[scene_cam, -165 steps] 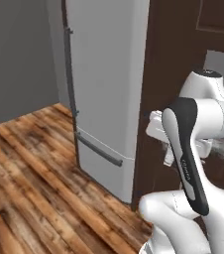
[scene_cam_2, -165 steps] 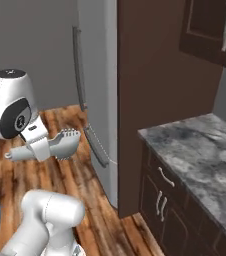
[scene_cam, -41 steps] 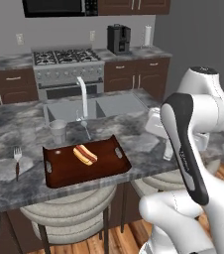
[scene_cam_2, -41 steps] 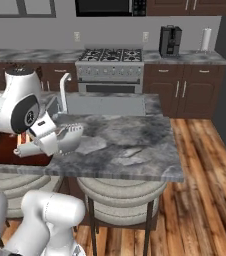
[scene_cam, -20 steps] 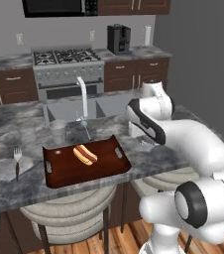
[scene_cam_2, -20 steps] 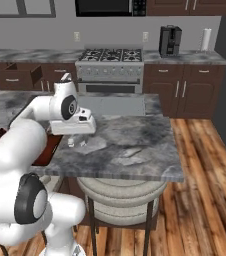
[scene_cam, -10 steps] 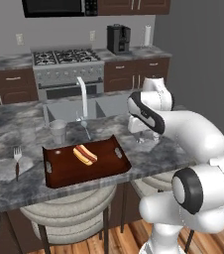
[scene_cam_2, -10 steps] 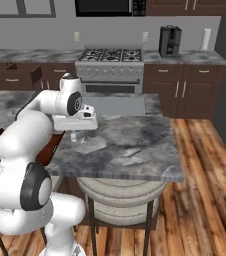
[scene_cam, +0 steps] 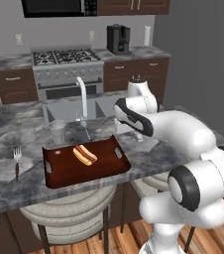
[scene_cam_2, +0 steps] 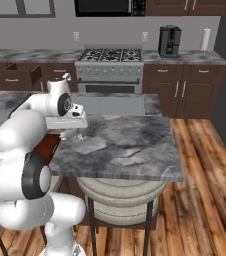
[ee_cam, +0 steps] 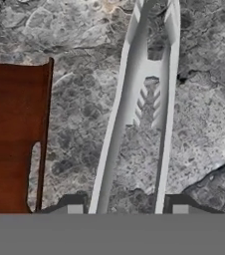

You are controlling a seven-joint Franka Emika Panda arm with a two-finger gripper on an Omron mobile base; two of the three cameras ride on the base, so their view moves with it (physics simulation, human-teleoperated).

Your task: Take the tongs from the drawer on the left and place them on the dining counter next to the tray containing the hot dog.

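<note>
Currently placing step. Tongs (ee_cam: 134, 94) lying on marbled table (ee_cam: 79, 99), just beside tray (ee_cam: 10, 134) rim, hot dog (scene_cam: 84, 155) inside. Claw (ee_cam: 126, 209) tips flanking tong arms; grasping or released, cannot tell. Next: lifting clear.

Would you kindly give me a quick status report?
Gripper low over dining counter, tongs between its fingertips. Tray close alongside. Nothing in the way.

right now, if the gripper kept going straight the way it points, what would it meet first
Probably the dining counter: the gripper points down at its marbled top, with the tongs between its fingertips and the tray off to one side.
</note>
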